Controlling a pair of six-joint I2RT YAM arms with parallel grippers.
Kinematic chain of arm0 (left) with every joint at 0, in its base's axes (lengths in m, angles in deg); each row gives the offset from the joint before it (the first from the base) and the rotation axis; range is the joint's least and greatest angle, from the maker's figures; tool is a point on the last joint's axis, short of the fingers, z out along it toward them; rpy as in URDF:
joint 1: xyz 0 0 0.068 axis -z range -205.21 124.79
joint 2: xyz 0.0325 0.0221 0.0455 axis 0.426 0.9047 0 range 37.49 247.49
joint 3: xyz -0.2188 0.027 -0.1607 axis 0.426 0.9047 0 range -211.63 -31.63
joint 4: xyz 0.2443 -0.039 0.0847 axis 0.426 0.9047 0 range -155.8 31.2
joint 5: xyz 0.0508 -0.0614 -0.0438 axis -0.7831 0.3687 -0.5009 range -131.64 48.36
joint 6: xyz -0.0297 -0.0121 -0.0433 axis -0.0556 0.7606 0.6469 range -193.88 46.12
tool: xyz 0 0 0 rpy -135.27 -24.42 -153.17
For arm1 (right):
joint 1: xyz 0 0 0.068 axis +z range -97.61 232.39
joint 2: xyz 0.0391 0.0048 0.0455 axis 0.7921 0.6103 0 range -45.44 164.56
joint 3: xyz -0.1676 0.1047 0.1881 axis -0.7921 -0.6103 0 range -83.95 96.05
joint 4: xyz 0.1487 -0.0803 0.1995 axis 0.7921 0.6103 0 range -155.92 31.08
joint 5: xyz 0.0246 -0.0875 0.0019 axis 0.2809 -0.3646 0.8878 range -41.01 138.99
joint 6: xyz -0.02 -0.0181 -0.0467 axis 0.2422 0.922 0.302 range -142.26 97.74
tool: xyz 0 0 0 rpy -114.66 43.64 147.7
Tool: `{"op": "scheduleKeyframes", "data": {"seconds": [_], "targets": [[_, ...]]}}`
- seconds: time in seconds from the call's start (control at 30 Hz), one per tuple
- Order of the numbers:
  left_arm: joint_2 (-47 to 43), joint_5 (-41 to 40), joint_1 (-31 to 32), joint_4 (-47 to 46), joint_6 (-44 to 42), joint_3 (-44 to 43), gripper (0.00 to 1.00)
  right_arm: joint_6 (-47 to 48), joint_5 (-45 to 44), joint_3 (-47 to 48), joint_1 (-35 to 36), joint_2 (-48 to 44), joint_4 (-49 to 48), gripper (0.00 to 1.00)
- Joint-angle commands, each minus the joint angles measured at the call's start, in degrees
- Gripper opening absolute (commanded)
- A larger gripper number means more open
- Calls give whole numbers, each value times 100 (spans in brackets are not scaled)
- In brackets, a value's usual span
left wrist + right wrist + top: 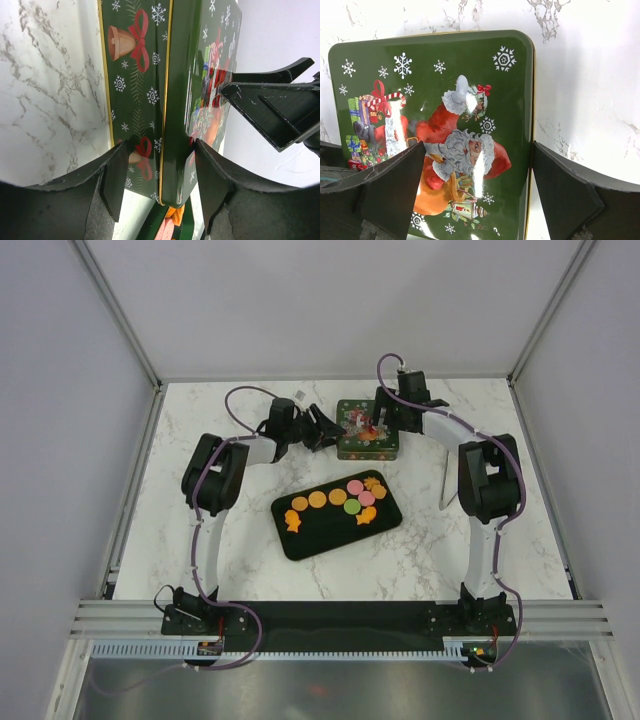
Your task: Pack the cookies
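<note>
The left gripper (161, 145), released, flanked the lidded tin (367, 430) seemingly to brace it, the right gripper (477, 145) hung unclenched above it, and the cookies (337, 497) lay on the tray (310, 540) beside it.

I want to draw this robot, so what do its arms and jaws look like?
Both the left arm and the right arm have white tube sections joined by chunky black joints, and they sit on black bases. A thin purple cable loops along each arm. The jaws are plain matt black wedges, a little scuffed, with no markings I can see.
</note>
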Motion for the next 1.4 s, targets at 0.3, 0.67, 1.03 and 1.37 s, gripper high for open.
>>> {"op": "scheduleKeyframes", "data": {"seconds": [0.3, 0.67, 1.03, 1.37], "targets": [[-283, 300, 757, 119, -173, 275, 62, 424, 372, 660, 233, 790, 1263, 89], [-652, 300, 1232, 119, -173, 275, 62, 978, 652, 1890, 303, 1387, 1562, 93], [-1126, 300, 960, 119, -173, 258, 62, 960, -534, 2497, 251, 1168, 1474, 95], [-1662, 300, 766, 119, -173, 433, 62, 653, -526, 2999, -4, 738, 1465, 98]]}}
